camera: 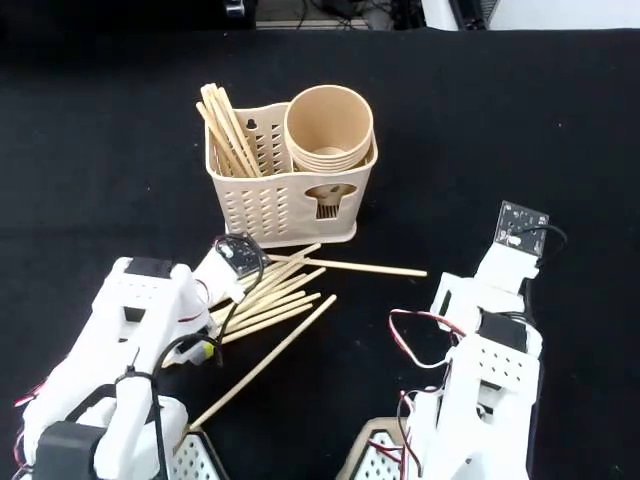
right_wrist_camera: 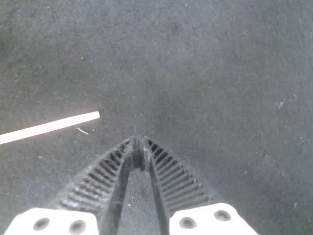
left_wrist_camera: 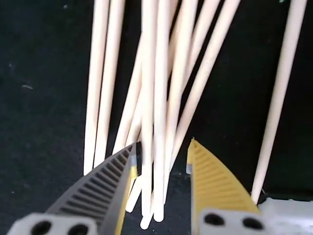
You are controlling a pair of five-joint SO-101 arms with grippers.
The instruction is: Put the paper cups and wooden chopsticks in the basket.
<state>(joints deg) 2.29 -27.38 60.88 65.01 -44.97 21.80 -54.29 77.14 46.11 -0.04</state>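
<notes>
Black cloth tabletop (camera: pixel 100 150), carrying everything listed below.

Two white arms at the near edge: left arm (camera: pixel 140 320) bent forward over the loose sticks, right arm (camera: pixel 490 350) over bare cloth off to the right of the basket.

Cream plastic basket (camera: pixel 290 205), slotted walls, two compartments, standing upright at the middle of the tabletop, beyond both arms.

Paper cups (camera: pixel 328 125): a nested stack, mouths up, in the basket's right compartment.

Wooden chopsticks, in basket (camera: pixel 228 130): a bundle standing on end in the left compartment, upper ends leaning away toward the far left above the rim.

Wooden chopsticks, loose pile (camera: pixel 280 300): lying flat just in front of the basket, roughly parallel, long axes running from the left arm's wrist up toward the basket's near right corner.

Single chopstick (camera: pixel 370 267): flat, nearly crosswise to the pile, one end among the others, the other end pointing toward the right arm.

Long stray chopstick (camera: pixel 265 365): flat, on a steeper diagonal, from near the left arm's base out past the pile.

Left tool (left_wrist_camera: pixel 163 144): fingers parted, low over the pile, the near ends of several sticks lying between them; nothing is pinched.

Right tool (right_wrist_camera: pixel 139 143): fingers closed tip to tip, holding nothing, over bare cloth, with one chopstick end (right_wrist_camera: pixel 49 126) near it.
</notes>
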